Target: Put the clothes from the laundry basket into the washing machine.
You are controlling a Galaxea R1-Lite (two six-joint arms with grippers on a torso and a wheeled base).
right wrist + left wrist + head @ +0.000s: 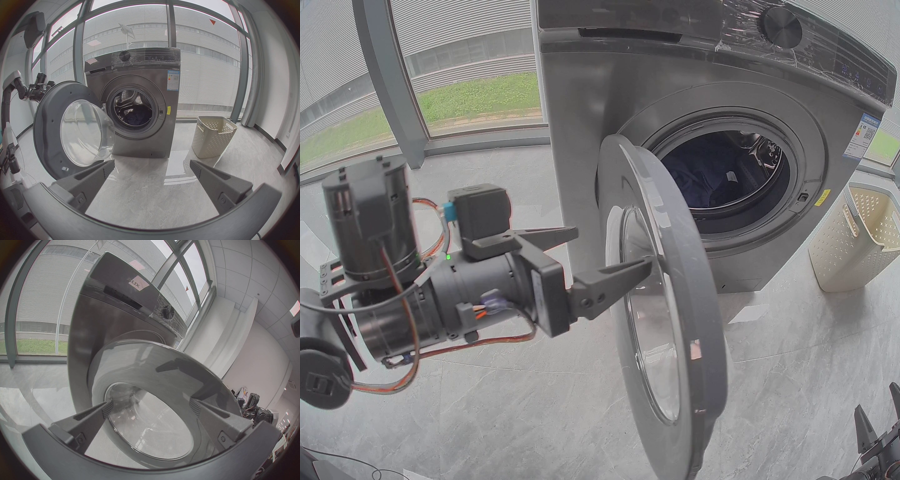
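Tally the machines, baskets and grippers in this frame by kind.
washing machine: 1
laundry basket: 1
grippers: 2, the left gripper and the right gripper
Total: 4

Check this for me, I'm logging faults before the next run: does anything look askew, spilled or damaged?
Only one oddity: wrinkled clear film covers the control panel of the washing machine. The door hangs open, the laundry basket stands upright, dark clothes lie in the drum, and nothing is spilled.
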